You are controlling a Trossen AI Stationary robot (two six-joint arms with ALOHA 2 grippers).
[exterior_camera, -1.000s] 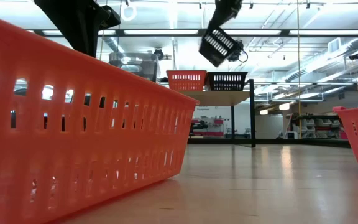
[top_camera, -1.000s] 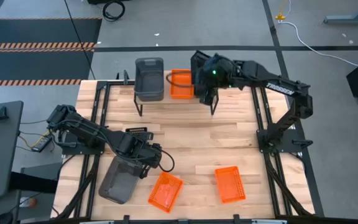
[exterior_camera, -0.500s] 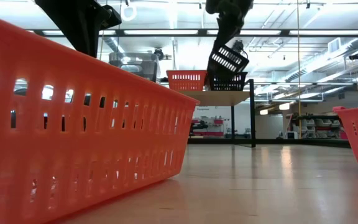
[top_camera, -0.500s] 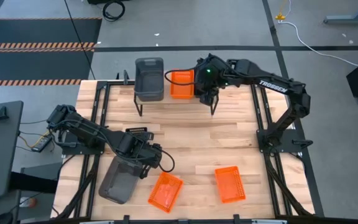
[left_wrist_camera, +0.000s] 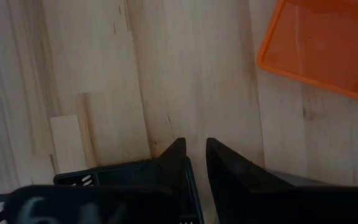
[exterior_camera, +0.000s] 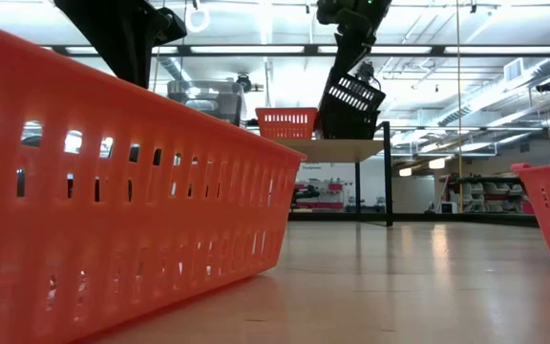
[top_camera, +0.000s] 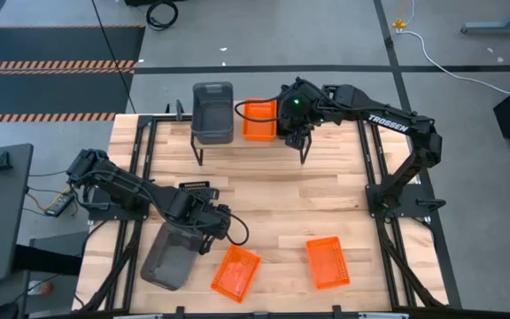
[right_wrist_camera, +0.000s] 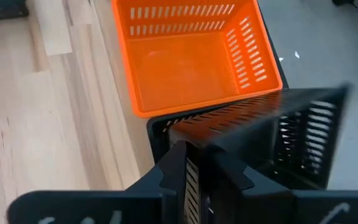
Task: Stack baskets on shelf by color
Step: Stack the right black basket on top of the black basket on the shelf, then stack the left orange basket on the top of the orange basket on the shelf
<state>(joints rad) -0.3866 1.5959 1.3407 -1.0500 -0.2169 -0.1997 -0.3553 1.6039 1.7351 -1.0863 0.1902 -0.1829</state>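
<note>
At the table's far edge the shelf (exterior_camera: pixel 337 150) carries grey baskets (top_camera: pixel 212 111) at its left end and an orange basket (top_camera: pixel 257 120) in the middle. My right gripper (right_wrist_camera: pixel 199 149) is over the shelf's right end, just opening to let go of a tilted black basket (exterior_camera: pixel 353 100). That basket's low end reaches down to the shelf's right place. My left gripper (left_wrist_camera: pixel 192 146) waits at the near left, part open above another black basket (left_wrist_camera: pixel 104 174), most of it hidden under the arm. A grey basket (top_camera: pixel 168 259) lies just beside it. My right gripper is letting go of one wall of the black basket at its rim (right_wrist_camera: pixel 197 134), one finger inside and one outside, coming from above. The basket hangs tilted below the fingers, its low end down at the shelf's right place. My left gripper has the other black basket (left_wrist_camera: pixel 191 180) below its two fingers, near a corner, coming from above. Whether this basket rests on the table I cannot tell.
Two orange baskets (top_camera: pixel 235 270) (top_camera: pixel 327 262) lie on the table's near part; one stands close before the low camera (exterior_camera: pixel 113 191). Bare wooden table stretches between them and the shelf. Black frame rails run along both table sides.
My right gripper has come down over the shelf's right end and slightly toward the table's left, carrying the black basket from well above the shelf down to it. The basket has stayed tilted.
</note>
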